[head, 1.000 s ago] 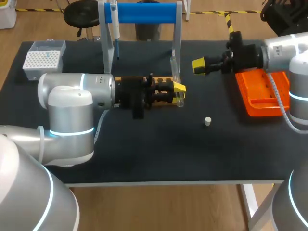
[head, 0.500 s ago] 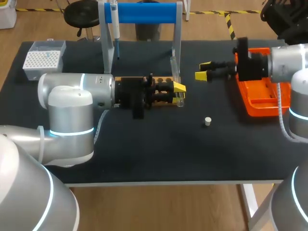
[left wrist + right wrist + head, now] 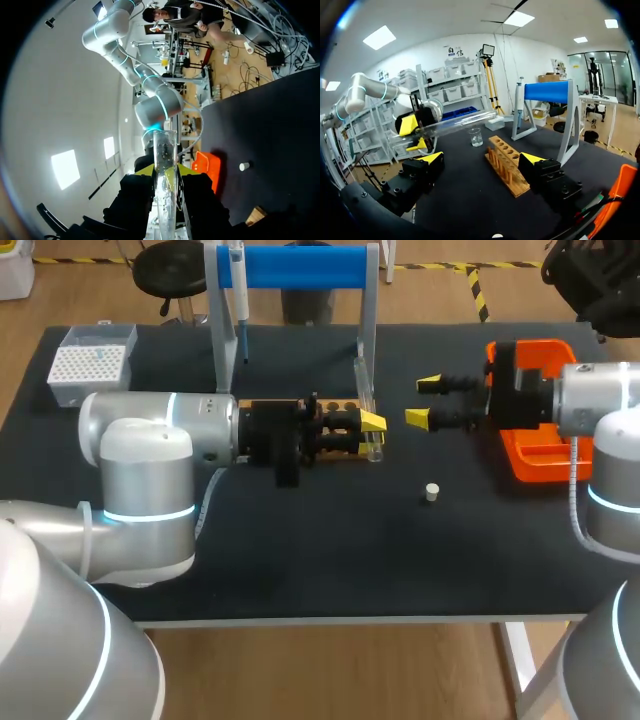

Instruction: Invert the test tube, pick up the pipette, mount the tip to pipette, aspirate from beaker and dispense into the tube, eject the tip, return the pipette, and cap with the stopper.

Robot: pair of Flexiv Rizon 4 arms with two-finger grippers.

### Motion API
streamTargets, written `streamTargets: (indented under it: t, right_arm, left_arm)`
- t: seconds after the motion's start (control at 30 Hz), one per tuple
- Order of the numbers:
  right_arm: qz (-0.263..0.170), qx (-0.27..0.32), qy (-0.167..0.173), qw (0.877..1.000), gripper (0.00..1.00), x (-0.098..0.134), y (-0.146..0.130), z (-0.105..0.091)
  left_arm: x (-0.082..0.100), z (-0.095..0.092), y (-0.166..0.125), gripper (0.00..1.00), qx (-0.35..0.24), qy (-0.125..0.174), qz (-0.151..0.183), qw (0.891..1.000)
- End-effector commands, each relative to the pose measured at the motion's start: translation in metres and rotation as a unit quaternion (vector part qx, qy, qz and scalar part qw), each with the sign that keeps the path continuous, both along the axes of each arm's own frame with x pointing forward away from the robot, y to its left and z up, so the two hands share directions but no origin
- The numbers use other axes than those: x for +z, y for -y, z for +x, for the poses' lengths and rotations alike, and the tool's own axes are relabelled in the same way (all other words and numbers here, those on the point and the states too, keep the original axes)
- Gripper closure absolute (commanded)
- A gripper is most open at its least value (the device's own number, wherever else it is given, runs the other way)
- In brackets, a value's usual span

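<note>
Inside the left gripper (image 3: 165, 172), the test tube (image 3: 165, 147) sits pinched; the right gripper (image 3: 425, 401) is spread.

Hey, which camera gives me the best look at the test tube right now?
The right wrist view: the test tube shows along its length, sideways in the left gripper. The left wrist view sees it close but foreshortened; the head view barely shows it.

Silver arms (image 3: 150, 455), cyan rings (image 3: 150, 512), grey cable (image 3: 572, 490), yellow-tipped black left gripper (image 3: 372, 430), right gripper (image 3: 425, 402)
</note>
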State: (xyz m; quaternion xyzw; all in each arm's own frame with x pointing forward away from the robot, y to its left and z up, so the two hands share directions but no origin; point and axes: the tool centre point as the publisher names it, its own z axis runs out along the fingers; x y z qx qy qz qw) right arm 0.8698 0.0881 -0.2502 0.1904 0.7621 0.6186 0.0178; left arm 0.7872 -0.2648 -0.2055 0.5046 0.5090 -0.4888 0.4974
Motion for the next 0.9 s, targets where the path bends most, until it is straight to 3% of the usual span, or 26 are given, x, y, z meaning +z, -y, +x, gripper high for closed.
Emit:
streamTargets:
  t: [0.03,0.33,0.7,0.77,0.83,0.87,0.9]
  right_arm:
    - [-0.004,-0.003,0.013,1.000,0.00,-0.011,-0.009,0.007]
    - [-0.028,0.000,0.048,0.998,0.00,-0.022,-0.013,0.006]
    - [-0.028,0.000,0.048,0.998,0.00,-0.022,-0.013,0.006]
    - [-0.028,0.000,0.048,0.998,0.00,-0.022,-0.013,0.006]
    - [-0.028,0.000,0.048,0.998,0.00,-0.022,-0.013,0.006]
    - [-0.028,0.000,0.048,0.998,0.00,-0.022,-0.013,0.006]
    - [-0.028,0.000,0.048,0.998,0.00,-0.022,-0.013,0.006]
  left_arm:
    - [0.000,-0.001,0.000,1.00,0.002,0.001,0.000,1.000]
    - [0.000,-0.001,0.000,1.00,0.002,0.001,0.000,1.000]
    - [0.000,-0.001,0.000,1.00,0.002,0.001,0.000,1.000]
    - [0.010,0.007,-0.007,1.00,-0.029,-0.045,-0.002,0.999]
    - [0.016,0.019,-0.016,1.00,-0.039,-0.154,-0.014,0.987]
    - [0.016,0.023,-0.021,1.00,-0.032,-0.187,-0.015,0.982]
    - [0.017,0.028,-0.026,1.00,-0.026,-0.243,-0.009,0.970]
